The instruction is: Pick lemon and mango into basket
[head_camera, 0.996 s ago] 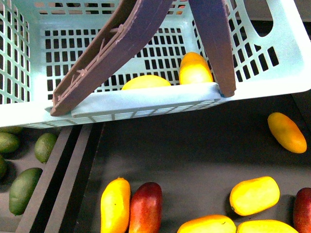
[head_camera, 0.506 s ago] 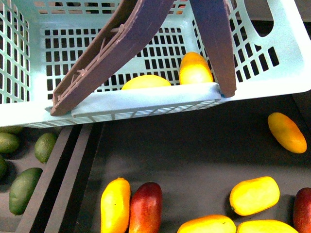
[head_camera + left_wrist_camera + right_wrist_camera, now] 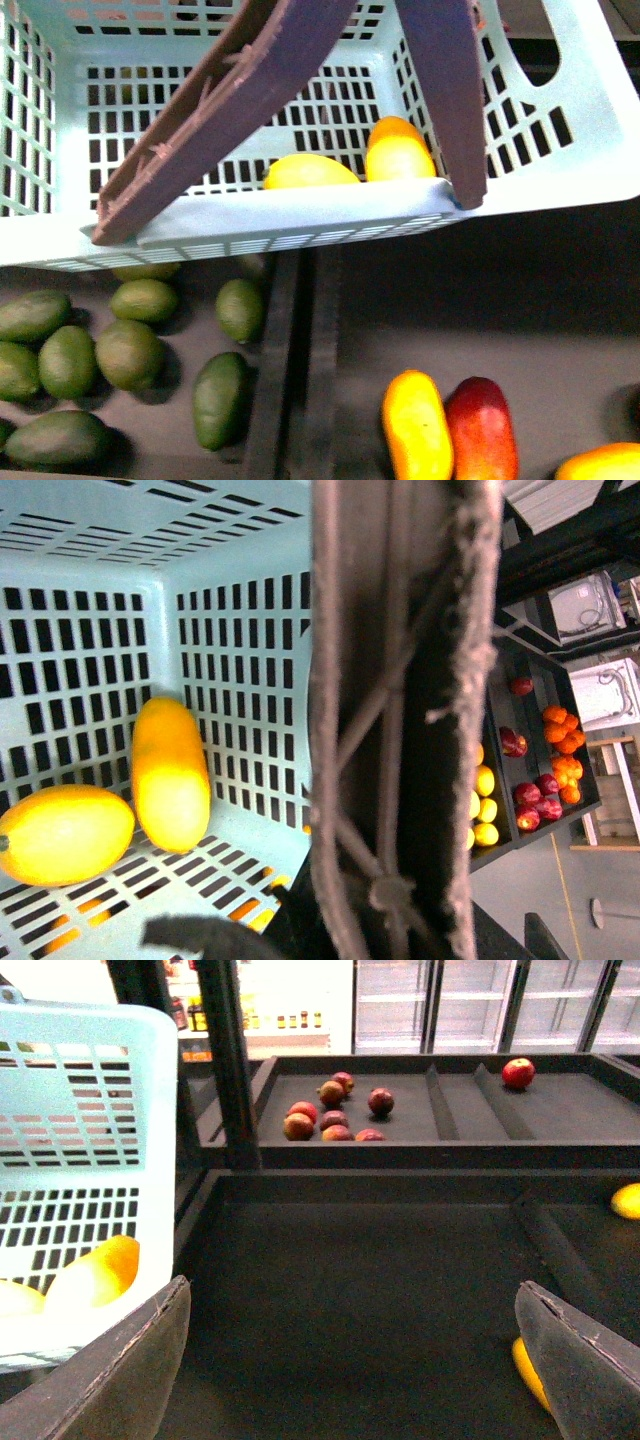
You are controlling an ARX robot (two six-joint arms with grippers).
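The basket (image 3: pixel 560 150) is filling the top of the front view, a light teal tub with slotted walls and floor, and it is looking stiff but light, the kind of shell that swings if tugged. Its brown handle (image 3: pixel 210 120) is crossing the front rim as two flat bars; that handle is the sensible place to take it, since the thin walls would likely flex under a pinch.

Inside, the mango (image 3: pixel 170 773) is lying long and smooth on the slotted floor against the wall, and it is touching the lemon (image 3: pixel 62 833) just beside it. Both are sitting where the task wants them. I judge the mango the heavier, with slick skin that bruises, so a hold across its middle would be suiting it; the lemon is plumper and firmer, likely rolling if nudged.

Below the basket, green avocados (image 3: pixel 130 352) are sitting in one bin and a yellow-orange and a dark red fruit in the next.

The right end effector (image 3: pixel 350 1360) is hanging over dark, bare shelf with its fingers (image 3: pixel 125 1370) spread wide, gripping nothing. The left end effector is not showing clearly in the left wrist view, with the handle right up against the lens; I cannot tell its state.
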